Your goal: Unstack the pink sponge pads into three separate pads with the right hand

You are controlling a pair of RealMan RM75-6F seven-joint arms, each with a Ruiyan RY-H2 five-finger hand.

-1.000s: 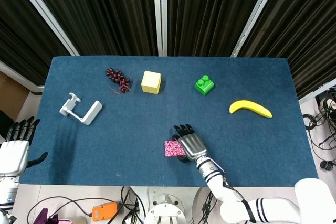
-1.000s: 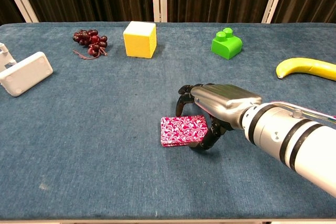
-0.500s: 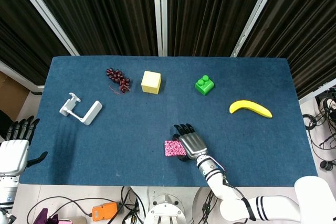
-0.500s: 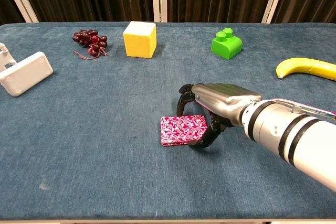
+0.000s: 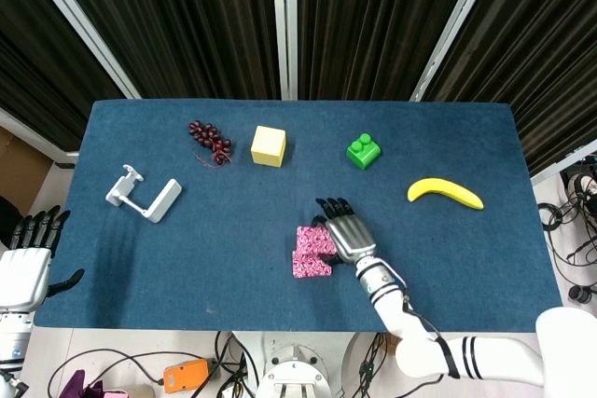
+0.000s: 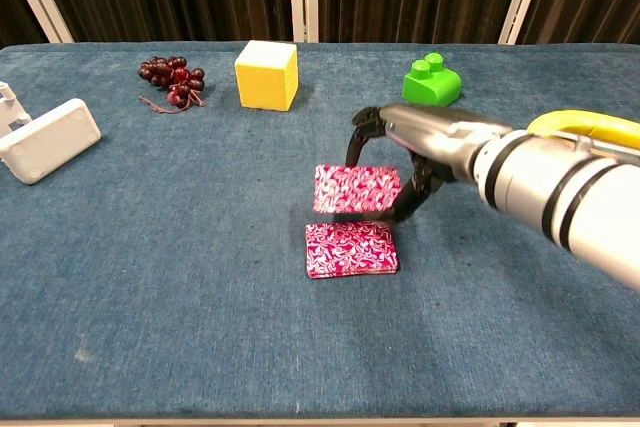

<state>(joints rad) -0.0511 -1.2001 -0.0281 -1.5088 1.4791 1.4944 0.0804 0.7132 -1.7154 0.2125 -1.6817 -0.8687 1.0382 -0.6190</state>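
The right hand held one pink pad pinched between its thumb and fingers, lifted clear of the table. In the chest view the held pad hung level, above and just behind the stack, with a gap between the two. In the head view the same pad overlapped the far edge of the stack, and the right hand lay just to the right of both. How many pads remained in the stack could not be told from either view.

Taking the stack as the landmark: it lay flat on the blue table, near the front edge and about midway across. The yellow cube stood well behind it and to the left. The grapes lay further left of the cube, also well behind the stack. The green brick stood well behind the stack and to the right. The banana lay far to the right of the stack and somewhat behind it. The white clamp lay far to the left of the stack.

The left hand was off the table's near left corner, far left of the stack, holding nothing, its fingers straight and apart.
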